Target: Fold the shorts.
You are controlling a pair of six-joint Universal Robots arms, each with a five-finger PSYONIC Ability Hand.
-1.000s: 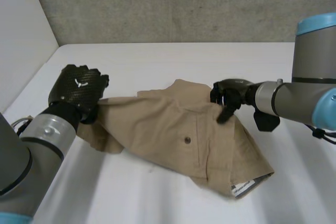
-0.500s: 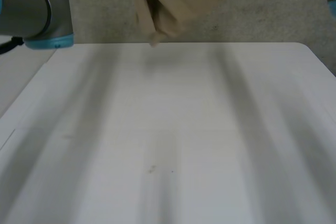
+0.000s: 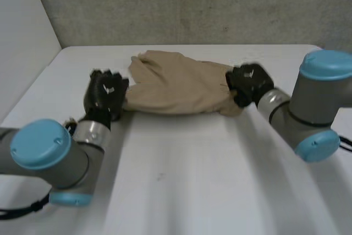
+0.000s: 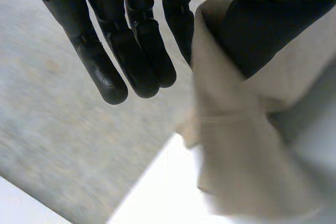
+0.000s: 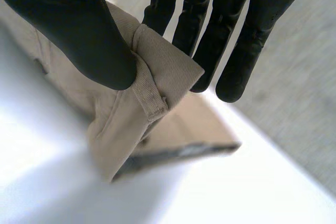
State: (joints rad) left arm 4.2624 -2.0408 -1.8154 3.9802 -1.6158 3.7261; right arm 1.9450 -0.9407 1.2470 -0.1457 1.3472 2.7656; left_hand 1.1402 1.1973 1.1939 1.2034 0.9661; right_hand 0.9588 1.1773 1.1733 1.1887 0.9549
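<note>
The tan shorts (image 3: 176,83) are stretched between my two hands at the far middle of the white table (image 3: 181,180), their far part bunched and humped. My left hand (image 3: 105,93) grips their left end; in the left wrist view its thumb (image 4: 273,19) pinches the cloth (image 4: 247,145) against straight fingers (image 4: 131,51). At the right end my right hand (image 3: 248,82) does the same: in the right wrist view the thumb (image 5: 73,30) presses a belt-looped waistband fold (image 5: 152,77) against the fingers (image 5: 231,40).
A grey wall (image 3: 192,4) runs along the table's far edge, just behind the shorts. A pale wall (image 3: 22,42) borders the left side. My two forearms (image 3: 66,152) (image 3: 297,119) slant in over the table's near half.
A second ago the shorts were rumpled and skewed near the table's middle. They were then lifted high, and now they are low at the far middle, drawn out sideways between both hands.
</note>
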